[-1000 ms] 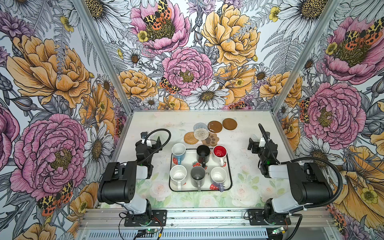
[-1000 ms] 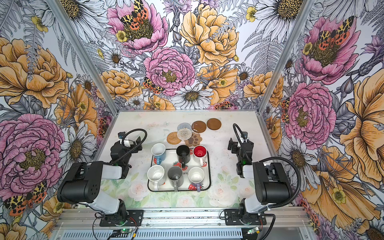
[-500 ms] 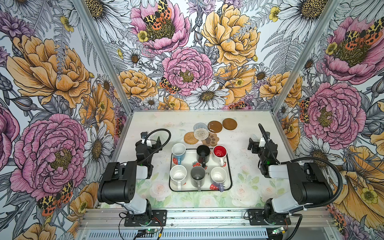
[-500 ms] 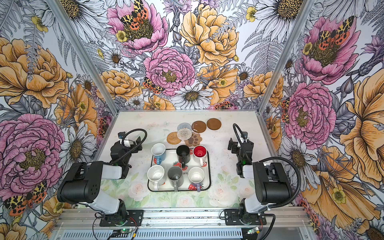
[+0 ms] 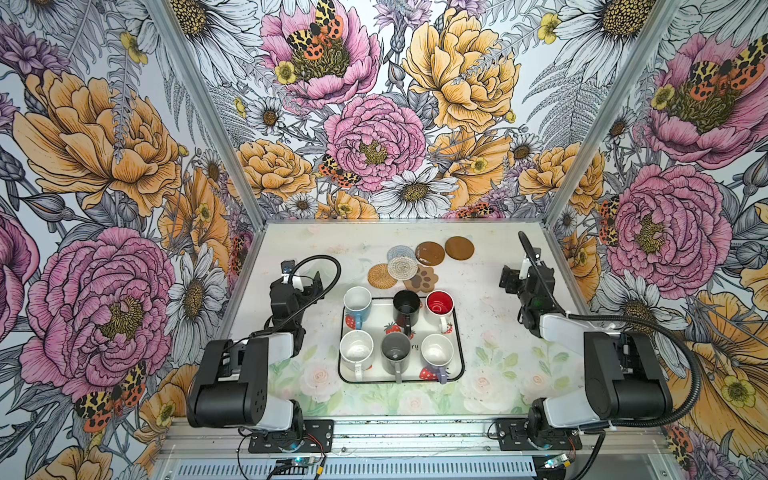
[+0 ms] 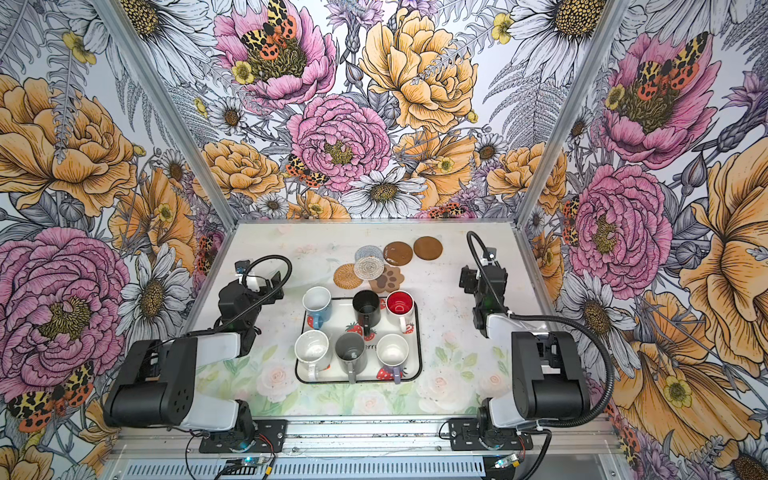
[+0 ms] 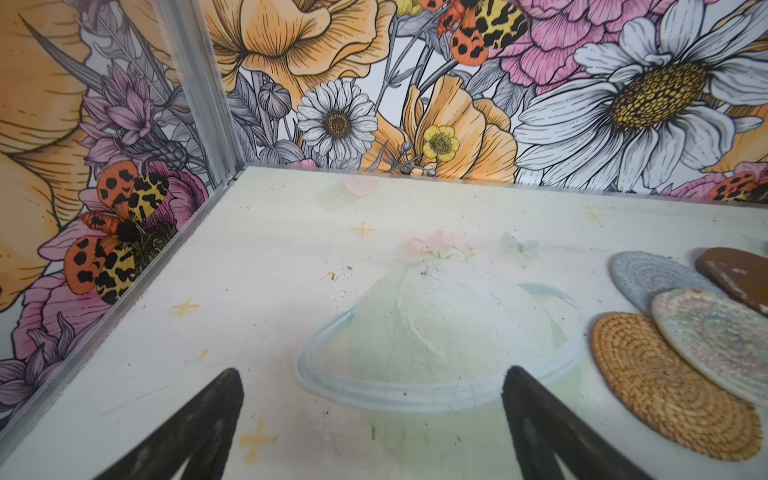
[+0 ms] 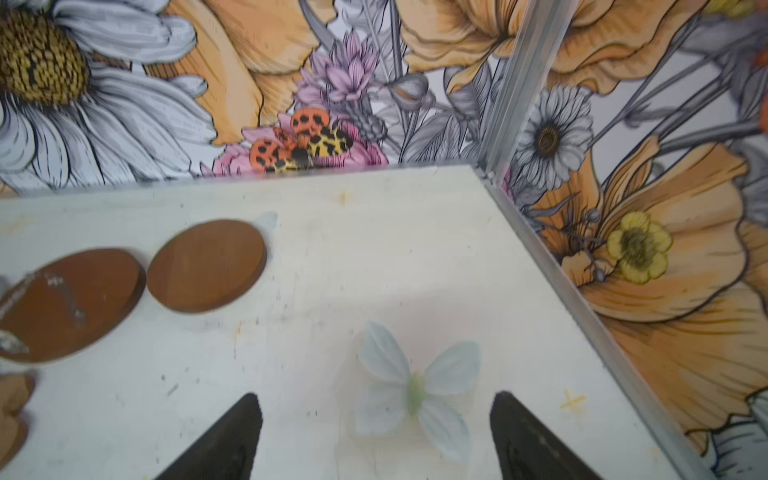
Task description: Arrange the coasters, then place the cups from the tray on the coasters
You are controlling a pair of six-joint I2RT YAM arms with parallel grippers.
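The coasters (image 5: 402, 267) lie in an overlapping heap at the far middle of the table (image 5: 490, 266), just beyond the strawberry tray (image 5: 460, 353) that holds all six mugs (image 5: 395, 353), so I judge arranging has not begun. The left gripper (image 7: 372, 374) and right gripper (image 8: 376, 398) hover over bare table, jaws spread, holding nothing. Next I would take an outlier: the rightmost brown disc (image 5: 459, 248) is overlapped by nothing, while the rattan round (image 5: 381, 276) sits partly under the whitish woven one (image 5: 405, 270). Flat mats give little edge to pinch, and the black mug (image 5: 406, 306) stands near the heap.
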